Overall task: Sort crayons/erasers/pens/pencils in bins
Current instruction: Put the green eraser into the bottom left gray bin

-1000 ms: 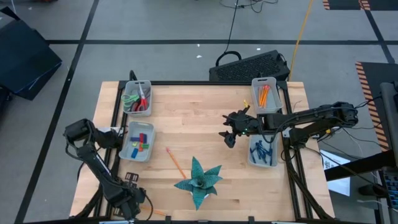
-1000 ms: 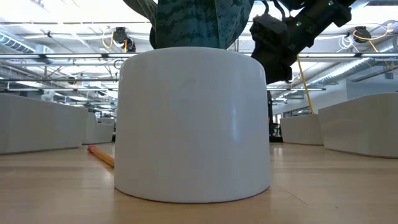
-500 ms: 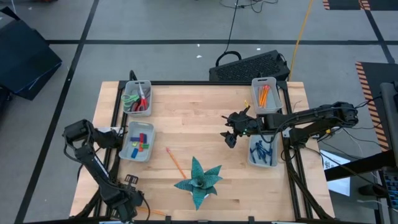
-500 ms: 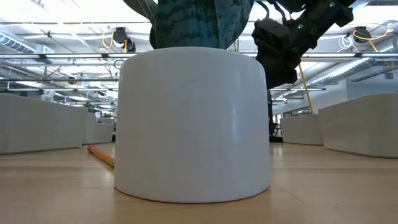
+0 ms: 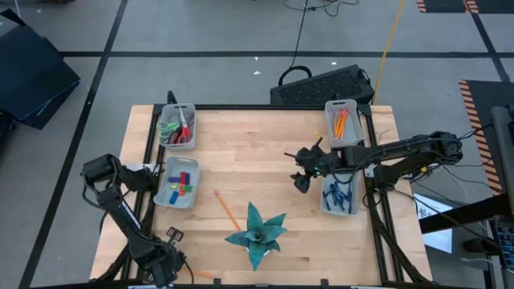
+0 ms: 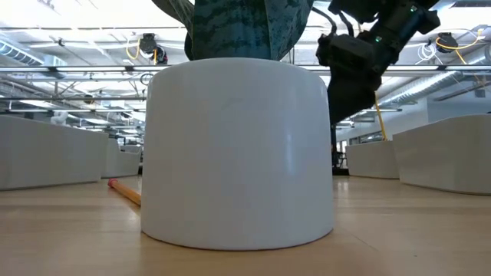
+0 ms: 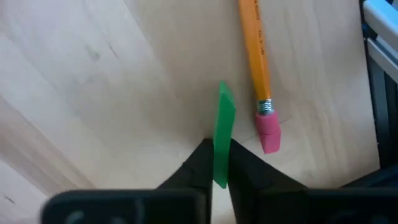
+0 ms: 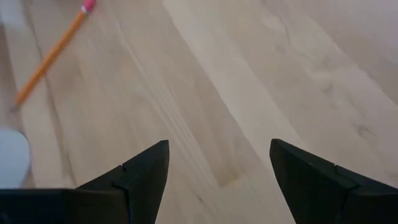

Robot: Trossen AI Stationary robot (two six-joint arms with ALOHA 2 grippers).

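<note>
Left hand (image 7: 214,163) pinches a green eraser (image 7: 222,134) beside a pencil (image 7: 256,59); right hand (image 8: 217,180) spread wide.

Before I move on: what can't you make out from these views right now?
- Low view: the white pot hides most of the table; only one pencil end shows.
- High view: the pens are too small to count.
- Left wrist view: the green eraser in the left claw is only seen edge-on.

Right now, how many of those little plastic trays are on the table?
4. Two on the left side: the far-left bin and the near-left bin. Two on the right: the far-right bin and the near-right bin.
</note>
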